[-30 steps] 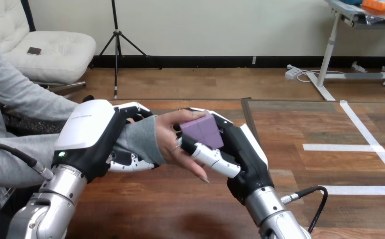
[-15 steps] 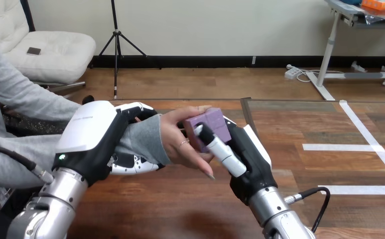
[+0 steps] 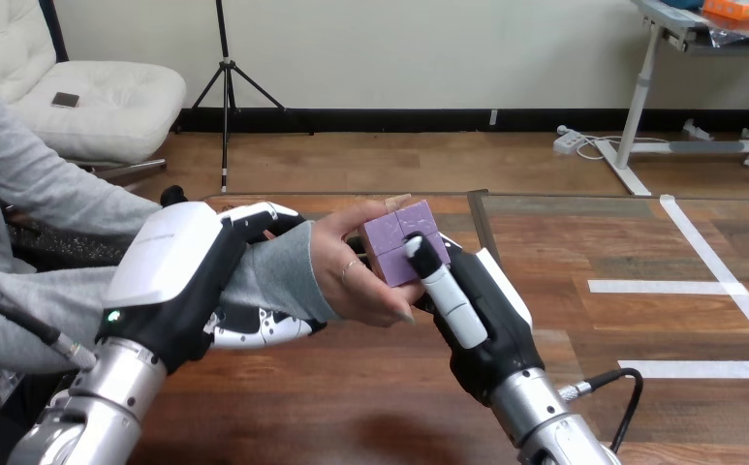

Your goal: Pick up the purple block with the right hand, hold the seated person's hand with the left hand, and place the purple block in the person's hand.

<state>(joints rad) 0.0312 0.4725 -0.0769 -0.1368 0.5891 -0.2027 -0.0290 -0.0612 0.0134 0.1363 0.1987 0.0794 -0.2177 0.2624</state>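
Left hand [image 3: 171,263] fingers curl round the person's wrist [image 3: 273,276]. Right hand [image 3: 491,315] pinches the purple block [image 3: 394,237], thumb in front. The person's hand [image 3: 346,281] has now closed round it.

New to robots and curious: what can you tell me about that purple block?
The purple block is a matte, plastic-looking cube with seams crossing its faces, as if built of smaller cubes. It sits tilted in the person's hand, fingers behind it, thumb along its top edge. The right robot hand pinches it too, its thumb on the front face.
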